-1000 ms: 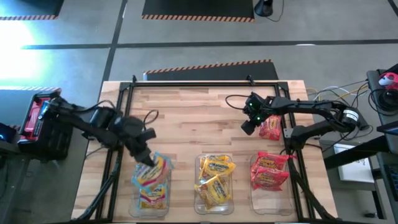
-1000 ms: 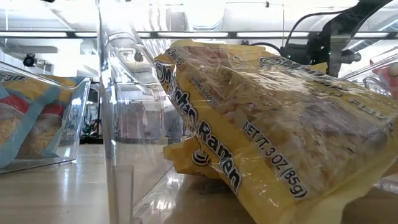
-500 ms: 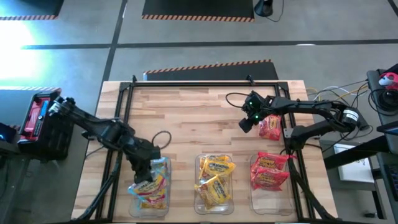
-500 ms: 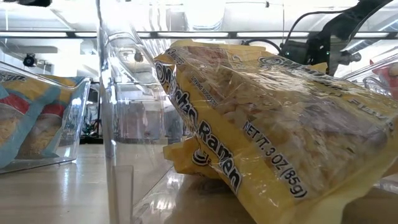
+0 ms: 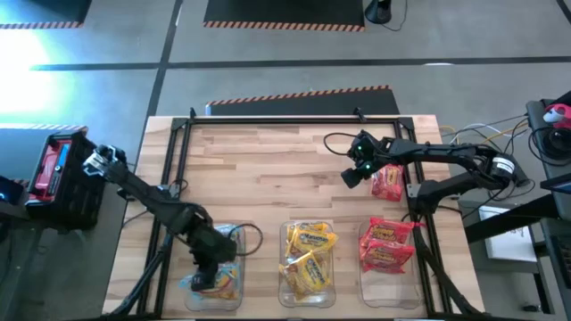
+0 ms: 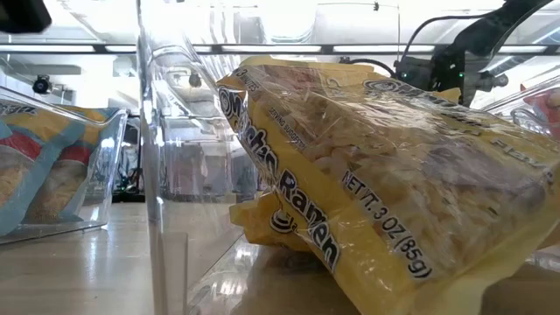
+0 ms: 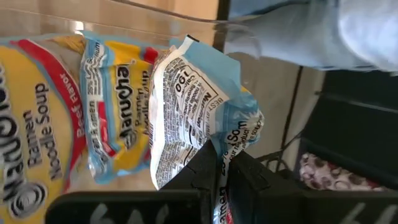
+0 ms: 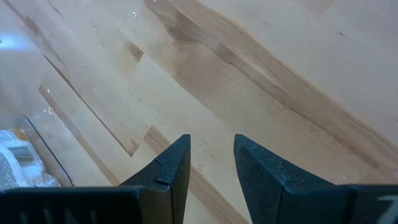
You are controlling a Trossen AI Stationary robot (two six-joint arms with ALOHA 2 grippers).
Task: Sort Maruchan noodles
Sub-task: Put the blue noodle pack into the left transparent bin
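You are lowering a pale blue packet [image 7: 199,106] into the left bin [image 5: 239,241], at about seven o'clock on the counter [image 5: 268,169]. The left end effector [image 5: 212,264] is pinching one crinkled edge of that packet between closed fingers — so be letting go only once the packet is lying on the other blue packets [image 7: 115,112] already inside, and be opening wide enough that the film is not clinging to a finger as you are rising. Be lifting straight up, because the clear wall of the bin is standing close beside the wrist and a sideways pull is likely to drag the bin.

The right end effector [image 5: 355,176] is hovering over bare wood at about two o'clock, its fingers nearly closed with a narrow gap and nothing between them. Just beside it, a loose red packet [image 5: 387,183] is lying on the counter — probably your next pick, bound for the right bin [image 5: 364,281], where the red packets [image 5: 385,245] are sitting. The middle bin [image 5: 284,285] is holding the yellow packets [image 5: 308,250]. The black frame rails [image 5: 285,119] and the right arm's looping cable [image 5: 337,139] are standing near that red packet, so be approaching it from above.
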